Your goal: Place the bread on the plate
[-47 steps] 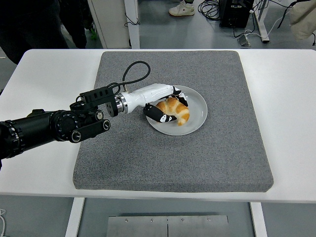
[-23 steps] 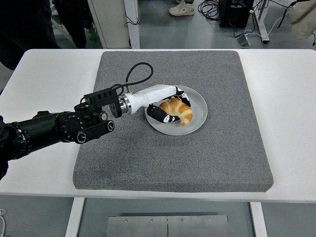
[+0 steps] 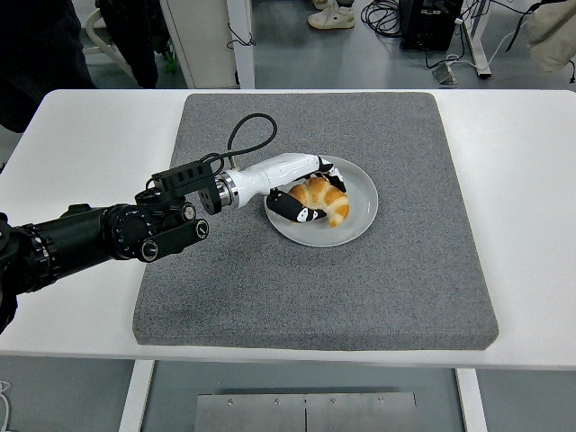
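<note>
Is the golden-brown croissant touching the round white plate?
Touching. The head view shows the golden-brown croissant resting on the round white plate, with no gap beneath it, while the left robot hand grips it.

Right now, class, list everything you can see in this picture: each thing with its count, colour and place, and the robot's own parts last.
Bread: one, golden brown, on the plate, in the left hand's grasp.
Plate: one, white, round, on the mat, a little above its middle.
Mat: one, grey, square, covering the middle of the table.
Table: one, white, under the mat.
Shoe: one, white, on the floor beyond the table.
Person: dark clothing, top left, behind the table.
Left hand: one, white and black, over the plate, fingers curled round the bread.
Right arm: not in view.
</note>
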